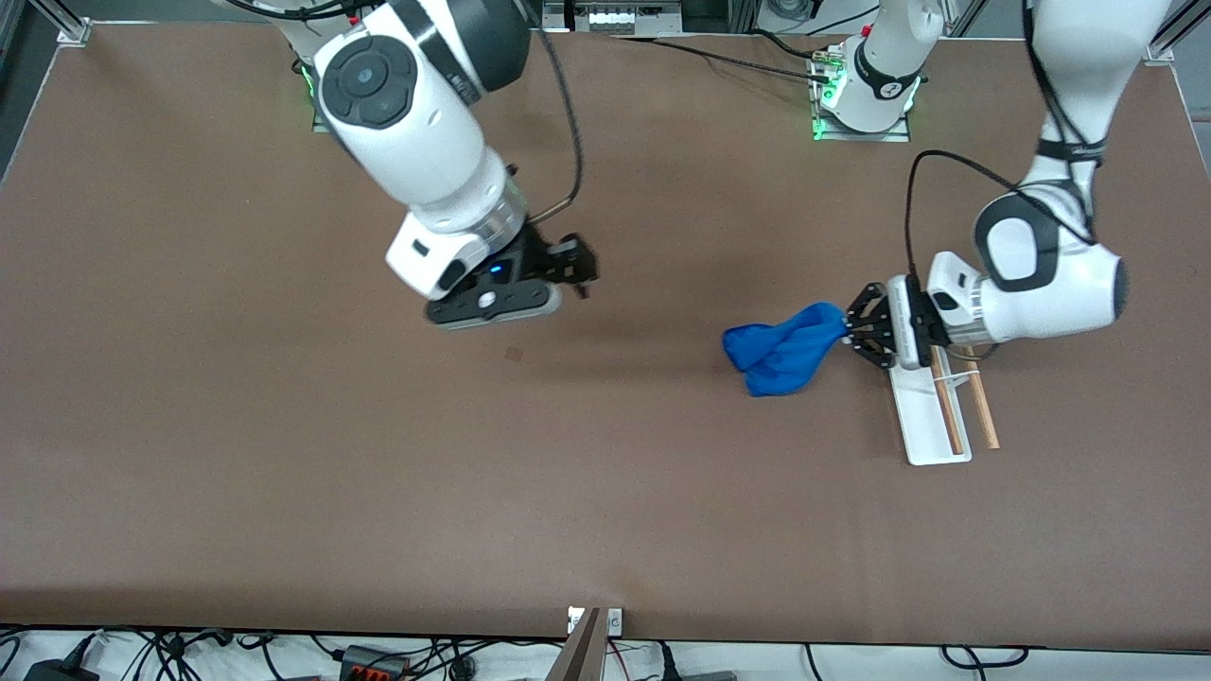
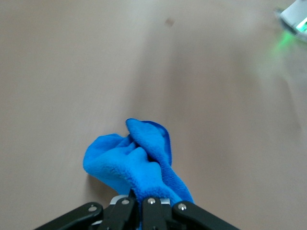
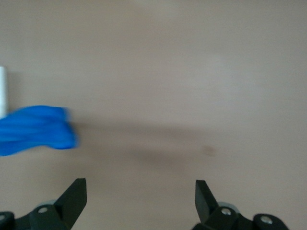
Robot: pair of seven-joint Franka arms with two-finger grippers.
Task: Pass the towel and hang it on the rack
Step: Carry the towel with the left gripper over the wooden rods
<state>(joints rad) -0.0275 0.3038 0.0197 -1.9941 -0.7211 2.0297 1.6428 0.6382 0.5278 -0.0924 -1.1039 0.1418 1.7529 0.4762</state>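
The bright blue towel [image 1: 783,354] is bunched, with one end pinched in my left gripper [image 1: 849,331] and the rest trailing toward the table's middle. In the left wrist view the towel [image 2: 136,165] comes out from between the shut fingers [image 2: 158,211]. The rack [image 1: 932,416], a white tray base with two wooden rods [image 1: 949,416], lies on the table under and just nearer the front camera than the left wrist. My right gripper [image 1: 577,274] hangs open and empty over bare table toward the right arm's end; its wrist view shows both fingertips [image 3: 76,196] wide apart and the towel [image 3: 36,130] at the edge.
The brown table has a small dark spot [image 1: 514,354] near the right gripper. The arms' bases [image 1: 861,104] stand along the edge farthest from the front camera. Cables and a power strip [image 1: 369,660] lie below the nearest table edge.
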